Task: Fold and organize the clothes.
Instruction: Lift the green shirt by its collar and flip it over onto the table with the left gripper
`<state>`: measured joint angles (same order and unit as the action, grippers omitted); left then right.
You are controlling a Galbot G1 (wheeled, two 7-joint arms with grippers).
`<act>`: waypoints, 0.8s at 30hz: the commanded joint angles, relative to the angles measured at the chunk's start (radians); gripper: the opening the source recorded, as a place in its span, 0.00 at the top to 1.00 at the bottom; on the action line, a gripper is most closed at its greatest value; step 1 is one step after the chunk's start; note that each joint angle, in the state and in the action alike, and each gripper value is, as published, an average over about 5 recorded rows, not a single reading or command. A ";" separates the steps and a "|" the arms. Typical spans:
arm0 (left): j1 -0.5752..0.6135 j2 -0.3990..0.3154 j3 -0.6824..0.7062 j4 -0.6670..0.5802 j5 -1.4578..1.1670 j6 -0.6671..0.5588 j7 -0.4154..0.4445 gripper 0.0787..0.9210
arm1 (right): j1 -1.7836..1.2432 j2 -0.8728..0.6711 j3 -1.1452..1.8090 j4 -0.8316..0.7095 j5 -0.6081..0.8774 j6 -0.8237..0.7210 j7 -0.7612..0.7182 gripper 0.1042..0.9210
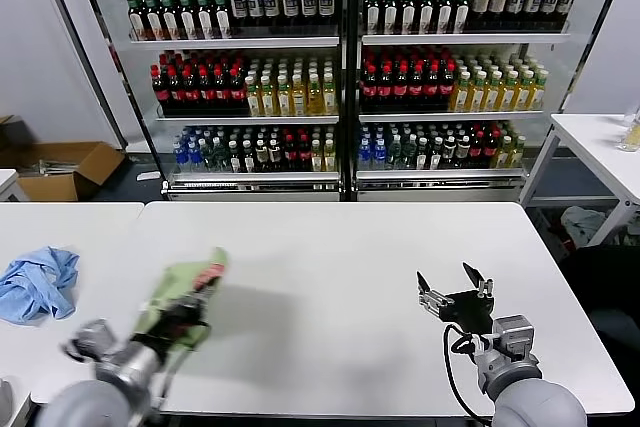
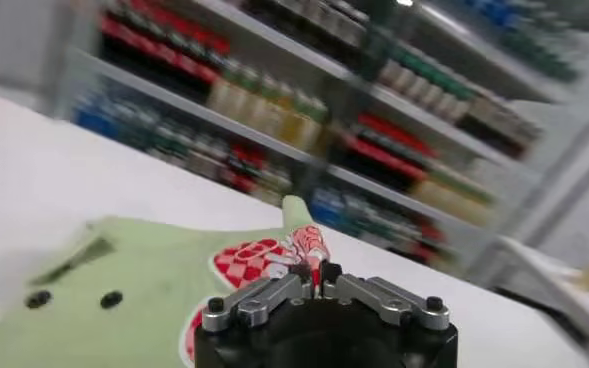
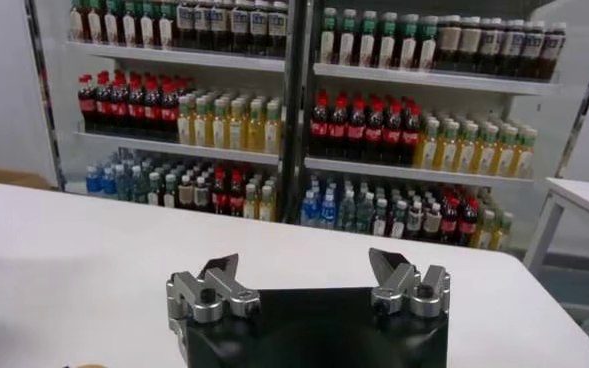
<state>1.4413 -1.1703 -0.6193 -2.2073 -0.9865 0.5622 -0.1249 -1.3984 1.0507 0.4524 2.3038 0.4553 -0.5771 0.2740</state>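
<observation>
From the head camera I see my left claw [image 1: 190, 309] clenched on the soft, bunched light green shirt [image 1: 185, 287], lifted near the front left corner of the smooth white surface [image 1: 330, 247]. A crumpled blue cloth [image 1: 38, 282] lies farther left.

Left wrist: metal fingers [image 2: 274, 293] pinch the shirt's [image 2: 124, 290] red-and-white checked print.

Right wrist: my right claw [image 3: 309, 285] stands released, holding nothing.

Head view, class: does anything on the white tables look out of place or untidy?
Yes. A light blue garment lies crumpled in a heap on the side table at the robot's left, unfolded. The green polo shirt is bunched and lifted off the main table, pinched in the left gripper. The right gripper hovers empty, jaws open.
</observation>
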 commanded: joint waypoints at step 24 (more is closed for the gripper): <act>-0.091 -0.193 0.373 0.005 0.236 -0.210 0.091 0.60 | 0.039 0.004 -0.018 -0.028 -0.003 -0.001 -0.008 0.12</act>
<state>1.3320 -1.3593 -0.2933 -2.1344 -0.8029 0.4108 -0.1195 -1.3810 1.0547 0.4437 2.2968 0.4504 -0.5778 0.2689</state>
